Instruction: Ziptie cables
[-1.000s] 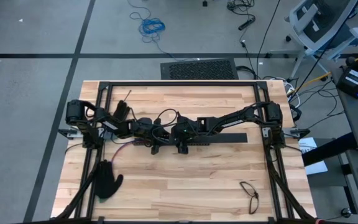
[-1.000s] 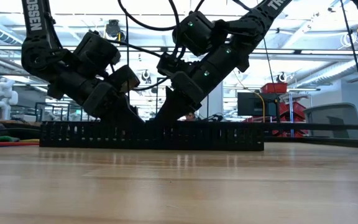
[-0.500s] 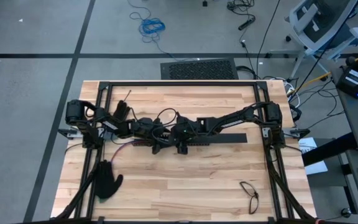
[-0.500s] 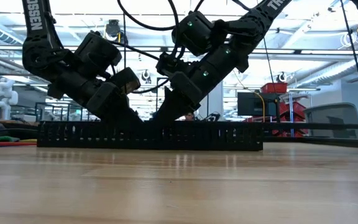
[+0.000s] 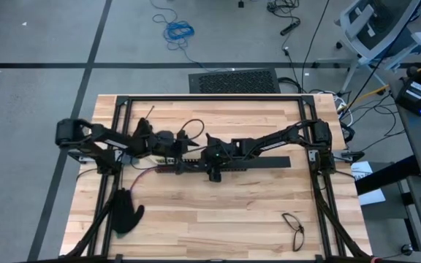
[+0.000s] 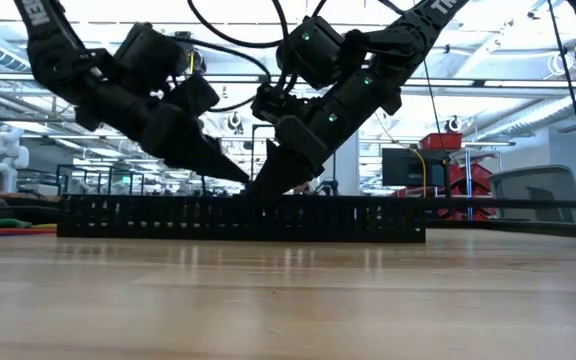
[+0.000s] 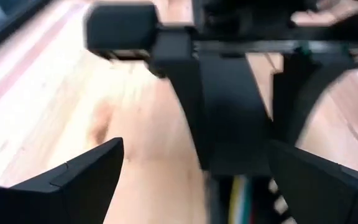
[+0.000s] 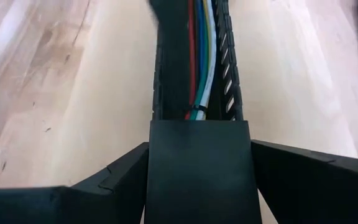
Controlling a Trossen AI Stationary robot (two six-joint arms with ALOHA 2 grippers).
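The cables (image 8: 199,68), red, blue, yellow-green and white, lie side by side inside a long black slotted bar (image 5: 262,164) that rests flat on the table's middle. My right gripper (image 8: 199,149) comes slanting down onto the bar and is shut on it. My left gripper (image 7: 196,146) hangs open just above the bar (image 6: 168,218), left of the right gripper (image 6: 268,188), and touches nothing. A thin dark strip (image 5: 150,111), perhaps a ziptie, lies at the far left. My right gripper has a flat-topped black stretch of the bar (image 8: 157,162) between its two fingers, one on each long side. The fingers slant down from the table's right and lie along the bar. The bar stays flat on the table.
A black glove (image 5: 126,210) lies near the front left. A thin dark loop (image 5: 293,228) lies at the front right. A black metal frame (image 5: 210,97) runs round the tabletop. Bare wood shows in front of the bar.
My left gripper has risen off the bar. The right gripper and the bar have stayed where they were.
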